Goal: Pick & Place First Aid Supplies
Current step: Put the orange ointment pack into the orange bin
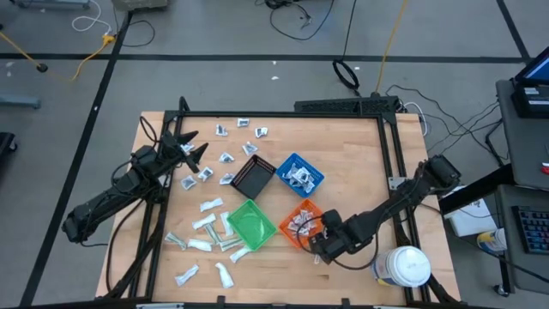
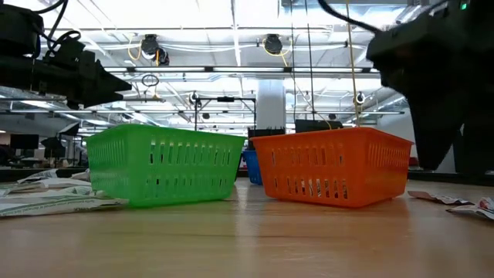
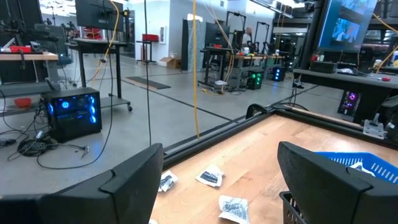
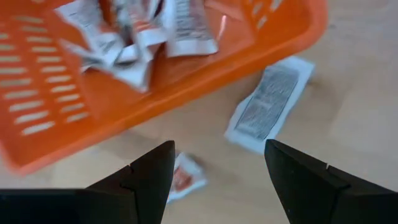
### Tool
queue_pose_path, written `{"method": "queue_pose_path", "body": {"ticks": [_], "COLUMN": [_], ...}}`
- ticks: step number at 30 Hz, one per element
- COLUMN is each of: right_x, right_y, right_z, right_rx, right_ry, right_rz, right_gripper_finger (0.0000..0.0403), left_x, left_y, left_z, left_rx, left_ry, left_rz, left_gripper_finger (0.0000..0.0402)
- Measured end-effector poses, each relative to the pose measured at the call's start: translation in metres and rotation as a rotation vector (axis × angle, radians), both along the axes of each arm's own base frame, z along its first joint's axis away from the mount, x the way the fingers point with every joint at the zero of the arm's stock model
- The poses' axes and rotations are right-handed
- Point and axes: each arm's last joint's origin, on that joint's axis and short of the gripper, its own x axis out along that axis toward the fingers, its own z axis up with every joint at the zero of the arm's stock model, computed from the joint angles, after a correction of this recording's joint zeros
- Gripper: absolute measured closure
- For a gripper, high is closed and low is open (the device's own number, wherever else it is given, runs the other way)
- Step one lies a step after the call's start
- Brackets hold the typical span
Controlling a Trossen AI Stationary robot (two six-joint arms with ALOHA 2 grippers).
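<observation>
The right tool (image 4: pixel 214 177) hovers, fingers apart and empty, over a flat packet (image 4: pixel 268 102) on the bench (image 4: pixel 354 93) just beside the orange bin (image 4: pixel 74 106) at five o'clock — light, limp, slippery — best pinched across its middle.

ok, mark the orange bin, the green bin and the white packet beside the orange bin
orange bin (image 2: pixel 332 166), low view, front mesh wall.
green bin (image 1: pixel 251 225), high view, bare floor of the bin.
white packet (image 4: pixel 268 102), right wrist view, middle of its printed face.
</observation>
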Motion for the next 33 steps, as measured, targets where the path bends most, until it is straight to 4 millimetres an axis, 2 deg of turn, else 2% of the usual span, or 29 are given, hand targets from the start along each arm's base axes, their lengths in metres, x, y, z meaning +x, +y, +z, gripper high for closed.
{"method": "queue_pose_path", "body": {"ticks": [12, 15, 19, 27, 33], "right_x": [-0.007, -0.007, -0.008, -0.011, -0.019], "right_y": [-0.018, -0.02, -0.02, -0.021, -0.023], "right_z": [-0.021, -0.022, -0.022, -0.023, -0.011], "right_rx": [0.004, 0.013, 0.022, 0.006, 0.047], "right_ry": [0.07, 0.079, 0.094, 0.129, 0.194], "right_rz": [-0.005, 0.015, 0.019, 0.033, 0.105], "right_gripper_finger": [0.0156, 0.017, 0.0222, 0.0381, 0.0397], "left_x": [0.0, 0.0, 0.0, 0.0, 0.0], "left_y": [0.0, 0.0, 0.0, 0.0, 0.0], "left_z": [0.0, 0.0, 0.0, 0.0, 0.0], "left_rx": [0.0, 0.0, 0.0, 0.0, 0.0], "left_ry": [0.0, 0.0, 0.0, 0.0, 0.0], "left_rz": [0.0, 0.0, 0.0, 0.0, 0.0], "left_gripper_finger": [0.0078, 0.0078, 0.0078, 0.0078, 0.0078]}}
